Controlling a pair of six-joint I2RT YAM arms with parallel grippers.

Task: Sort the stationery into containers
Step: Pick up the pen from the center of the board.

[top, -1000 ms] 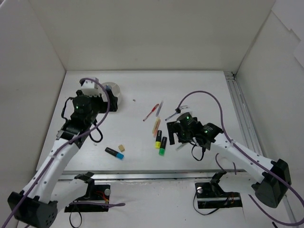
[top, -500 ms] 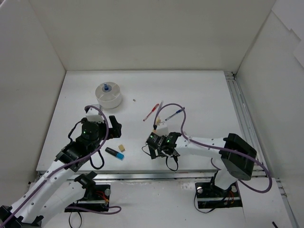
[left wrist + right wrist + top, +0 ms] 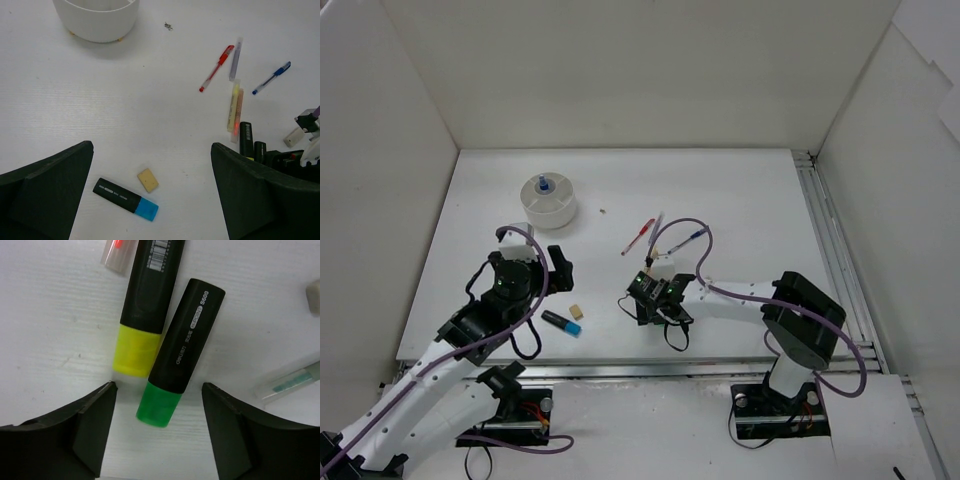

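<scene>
The right gripper [image 3: 158, 387] stands over two highlighters with its fingers [image 3: 95, 415] apart, touching neither. The green-ended highlighter [image 3: 182, 350] lies on the table [image 3: 55, 315] with its green end in the gap between the fingertips and its black body running away from them. The yellow-ended highlighter [image 3: 145, 300] lies against it, its yellow end just ahead of the finger on the left of the wrist view. Out past the other finger rests a translucent tube [image 3: 287, 382] with a teal core. The left gripper [image 3: 151, 147] is wide open and holds nothing. A beige eraser [image 3: 148, 180] lies on the table well below its fingers, and the blue-ended highlighter [image 3: 125, 199] lies just beside the eraser, nearer the left-view finger. Ahead of the fingers lie the red pen [image 3: 216, 68], the grey pen [image 3: 235, 59], the blue pen [image 3: 271, 78] and the cream stick [image 3: 233, 107]. The white bowl [image 3: 95, 22] stands well ahead, beyond the left-view finger, apart from all the loose items.
</scene>
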